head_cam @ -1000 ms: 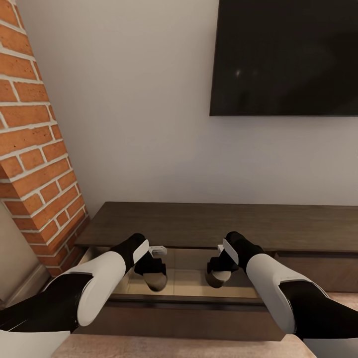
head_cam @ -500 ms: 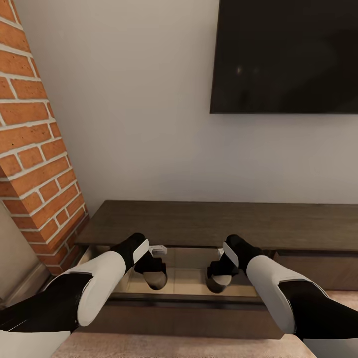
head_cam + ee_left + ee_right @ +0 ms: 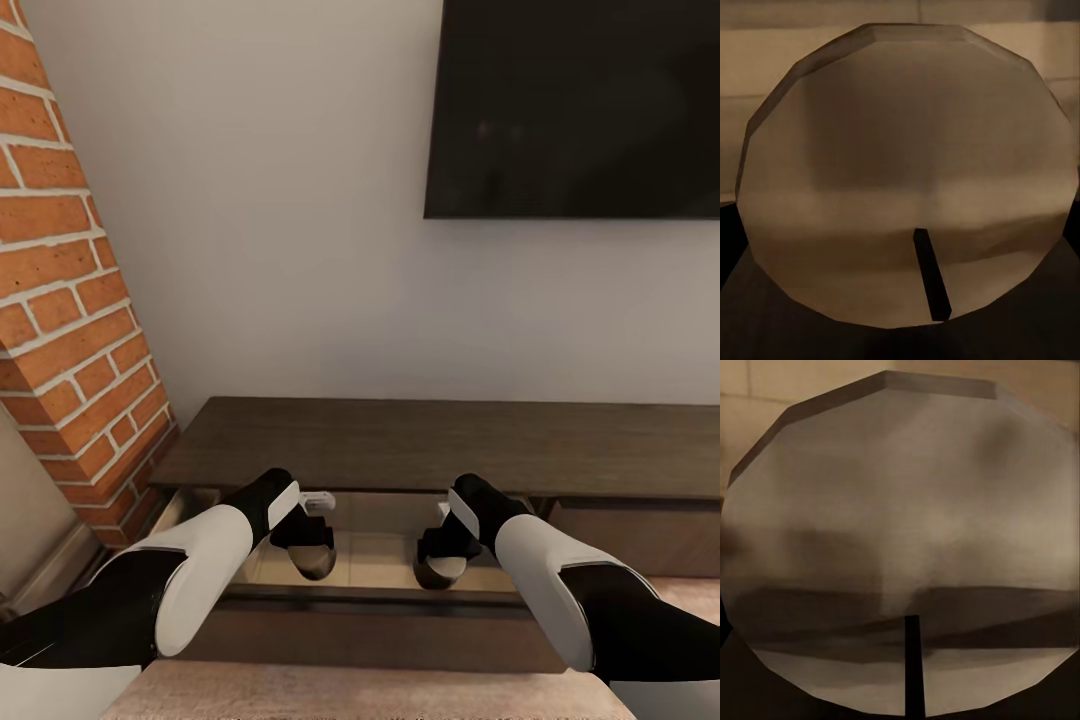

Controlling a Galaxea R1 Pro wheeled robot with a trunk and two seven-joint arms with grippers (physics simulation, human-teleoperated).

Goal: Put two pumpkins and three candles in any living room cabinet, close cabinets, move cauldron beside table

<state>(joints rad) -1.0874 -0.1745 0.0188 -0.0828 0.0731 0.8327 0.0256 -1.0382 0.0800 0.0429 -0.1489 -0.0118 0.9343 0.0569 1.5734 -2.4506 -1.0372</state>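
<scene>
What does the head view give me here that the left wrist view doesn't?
Head view alone: the cabinet with its drawer pulled open, the brick fireplace, the TV, and both arms reaching over the drawer, the left gripper and right gripper each carrying a candle. Left wrist view alone: the left candle close up, its round tan top with a dark wick. Shared: that candle and the drawer's pale wood lining behind it.

Pale wall, black TV, brick fireplace — perhaps beige carpet below.
</scene>
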